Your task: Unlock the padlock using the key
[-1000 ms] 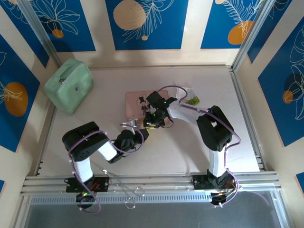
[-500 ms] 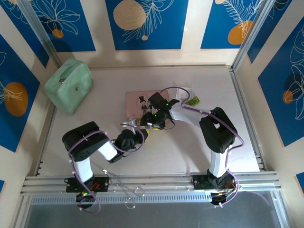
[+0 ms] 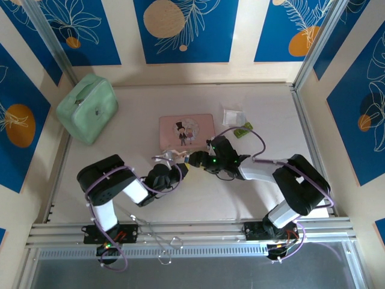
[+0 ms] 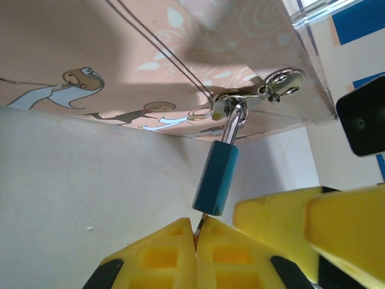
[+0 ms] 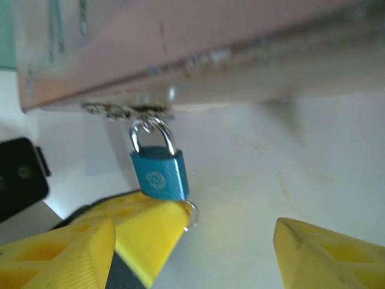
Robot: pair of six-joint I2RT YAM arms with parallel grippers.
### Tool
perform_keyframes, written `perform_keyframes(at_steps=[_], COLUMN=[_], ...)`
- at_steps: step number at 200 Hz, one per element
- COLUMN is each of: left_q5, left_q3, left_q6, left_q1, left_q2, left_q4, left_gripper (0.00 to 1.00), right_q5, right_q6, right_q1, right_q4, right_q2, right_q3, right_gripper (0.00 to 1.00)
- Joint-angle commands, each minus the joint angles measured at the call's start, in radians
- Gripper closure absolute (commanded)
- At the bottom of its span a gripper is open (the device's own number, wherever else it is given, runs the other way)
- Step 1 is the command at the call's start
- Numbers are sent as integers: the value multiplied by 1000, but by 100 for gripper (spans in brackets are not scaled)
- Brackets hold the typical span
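Beige table (image 3: 240,192), blue floral wall panels, green case (image 3: 87,108) far left and out of play. The pink tin box (image 3: 186,129) sits mid-table, with both arms meeting at its near edge.

The padlock (image 4: 216,180) hangs off the box clasp (image 4: 258,93) by its shackle (image 4: 233,123), body just beside the box's near edge. The left gripper (image 4: 195,232) is clenched on the key (image 4: 198,224), and the blade runs up into the bottom of the lock body. The right gripper (image 5: 194,235) is spread wide, gripping nothing, with the lock sitting off to one side of its span.

Risks:
- The lock body is unbraced. I expect a twist to spin the whole lock on the clasp instead of turning the cylinder.
- The thin blade sits in a flat pinch, so torque could roll the key in the pads or bend it.
- Any pull along the key could back it out, or drag the light box.

Views:
- Left wrist: blade entry and the pinch. The lock face is not visible.
- Right wrist: lock face, shackle apparently seated on both legs, a glint of key metal beside the body's bottom corner, and the open right span.
- Top: arm layout. The lock is too small to read.
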Motion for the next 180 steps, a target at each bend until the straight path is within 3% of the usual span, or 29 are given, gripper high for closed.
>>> perform_keyframes(at_steps=[1, 180], left_q5=[14, 10], left_q3=[8, -13], left_q6=[-42, -75], left_q1=[5, 17], left_q2=[-11, 3], left_q4=[37, 104], left_gripper=[100, 100], right_q5=[-56, -109], right_q6=[52, 110], right_q1=[-10, -9], right_q4=[232, 275], right_q2=[33, 198], right_q3=[-24, 14], right_gripper=[32, 43])
